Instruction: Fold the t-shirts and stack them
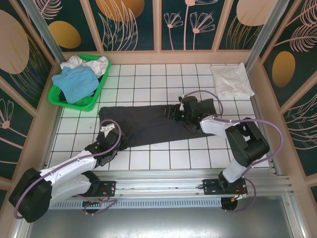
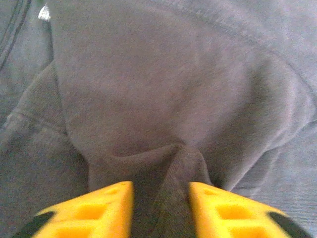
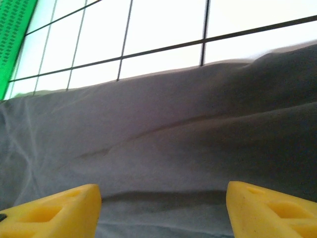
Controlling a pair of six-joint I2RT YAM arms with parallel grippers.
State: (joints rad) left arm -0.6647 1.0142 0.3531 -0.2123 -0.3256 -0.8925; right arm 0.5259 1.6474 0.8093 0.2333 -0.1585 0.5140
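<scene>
A large dark charcoal t-shirt [image 1: 143, 124] lies stretched across the middle of the white tiled table. My left gripper [image 1: 105, 129] sits at its near left edge. In the left wrist view, this gripper [image 2: 161, 210] has its yellow fingers [image 2: 99, 210] drawn close around a raised ridge of the dark cloth [image 2: 158, 89]. My right gripper [image 1: 172, 113] rests over the shirt's right part. Seen from the right wrist, that gripper [image 3: 163, 210] stands wide open just above smooth dark fabric [image 3: 173, 148]. A light blue t-shirt [image 1: 75, 82] and a white one [image 1: 86, 63] lie in the basket.
The green plastic basket [image 1: 74, 105] stands at the back left. A folded white t-shirt [image 1: 232, 79] lies at the back right corner. Patterned panels wall the table on three sides. Bare tiles lie along the near edge and behind the dark shirt.
</scene>
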